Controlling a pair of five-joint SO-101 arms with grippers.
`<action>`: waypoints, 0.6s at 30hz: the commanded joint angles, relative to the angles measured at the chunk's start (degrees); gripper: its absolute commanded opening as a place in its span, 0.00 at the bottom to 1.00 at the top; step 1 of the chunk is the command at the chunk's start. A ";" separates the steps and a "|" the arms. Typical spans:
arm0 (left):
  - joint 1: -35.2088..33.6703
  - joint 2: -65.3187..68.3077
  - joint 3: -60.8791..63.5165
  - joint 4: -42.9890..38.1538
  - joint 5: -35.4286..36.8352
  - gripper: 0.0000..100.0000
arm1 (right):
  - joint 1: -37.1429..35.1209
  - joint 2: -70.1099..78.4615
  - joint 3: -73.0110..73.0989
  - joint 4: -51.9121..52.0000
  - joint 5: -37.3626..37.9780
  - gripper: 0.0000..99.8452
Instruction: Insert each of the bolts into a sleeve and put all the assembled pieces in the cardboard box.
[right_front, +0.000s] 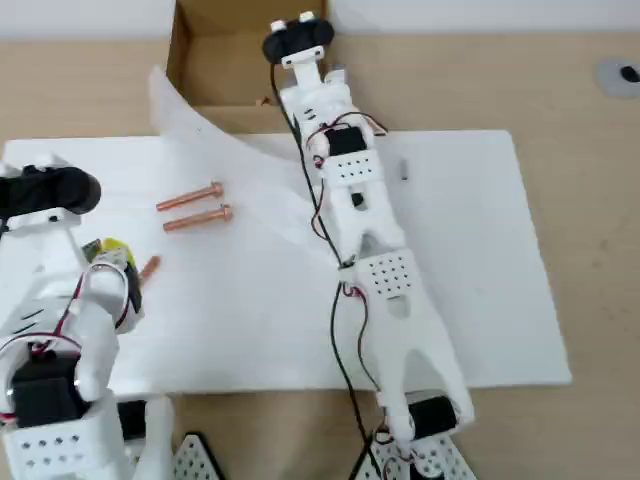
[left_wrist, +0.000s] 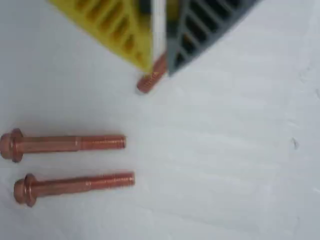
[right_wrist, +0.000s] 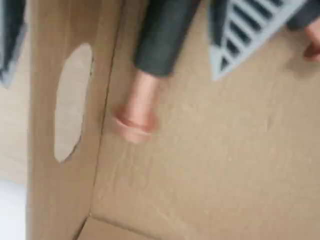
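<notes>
While the left gripper (left_wrist: 159, 67) is reaching over a bolt (left_wrist: 149, 81) with its yellow and grey fingers, the threaded tip is lying on the white sheet (right_front: 450, 250). A second bolt (right_front: 190, 197) and a third bolt (right_front: 197, 217) are lying side by side on the sheet. They are nearly parallel and not touching, near that gripper but apart from it, with their heads pointing toward the right arm (right_front: 375, 270).

That arm is stretching across the sheet to the box (right_front: 180, 55) at the far side of the table (right_front: 590, 200). The right gripper (right_wrist: 112, 75) is hanging inside the box with its fingers spread wide, gripping nothing. Between them a dark sleeve (right_wrist: 162, 35) is showing against the cardboard beside a wall, with a copper head (right_wrist: 136, 120) sticking out of its end. Whether the sleeve is resting on the floor I cannot tell.
</notes>
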 joint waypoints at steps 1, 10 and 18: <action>-4.22 0.22 -1.49 -1.14 0.70 0.09 | -0.22 -5.41 -2.86 4.31 0.35 0.30; -30.51 0.13 -2.90 -7.38 1.05 0.09 | 4.18 -26.77 -2.59 26.37 -2.46 0.30; -28.57 0.04 -2.81 -9.76 0.97 0.09 | 4.35 -32.66 -2.59 35.25 -6.95 0.30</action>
